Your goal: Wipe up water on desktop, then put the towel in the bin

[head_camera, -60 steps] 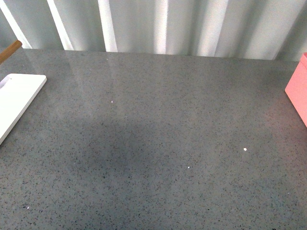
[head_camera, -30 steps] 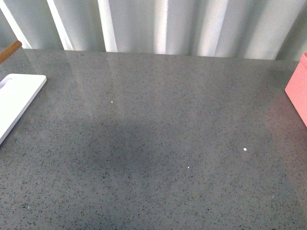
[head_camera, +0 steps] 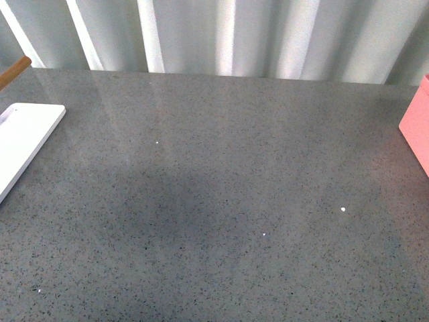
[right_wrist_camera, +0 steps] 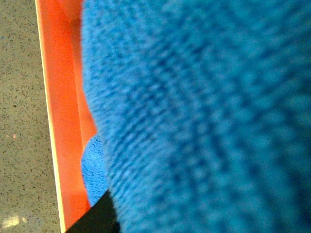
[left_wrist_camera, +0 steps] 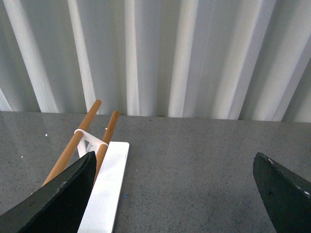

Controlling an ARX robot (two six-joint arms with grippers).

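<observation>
The grey speckled desktop [head_camera: 221, 201] fills the front view; neither arm nor the towel shows there. In the right wrist view the blue fluffy towel [right_wrist_camera: 204, 116] fills most of the frame, close to the lens. It hangs over the inside of the orange bin [right_wrist_camera: 58, 97], and part of it [right_wrist_camera: 92, 170] lies lower in the bin. My right gripper is opening to release the towel; only one dark fingertip [right_wrist_camera: 95, 221] shows. My left gripper [left_wrist_camera: 175, 194] is open and empty above the desktop [left_wrist_camera: 194, 160].
The bin's pink corner [head_camera: 417, 127] shows at the right edge of the front view. A white flat board [head_camera: 23, 144] lies at the left, with two wooden rods [left_wrist_camera: 73, 143] on a white holder beside it. Corrugated white wall behind.
</observation>
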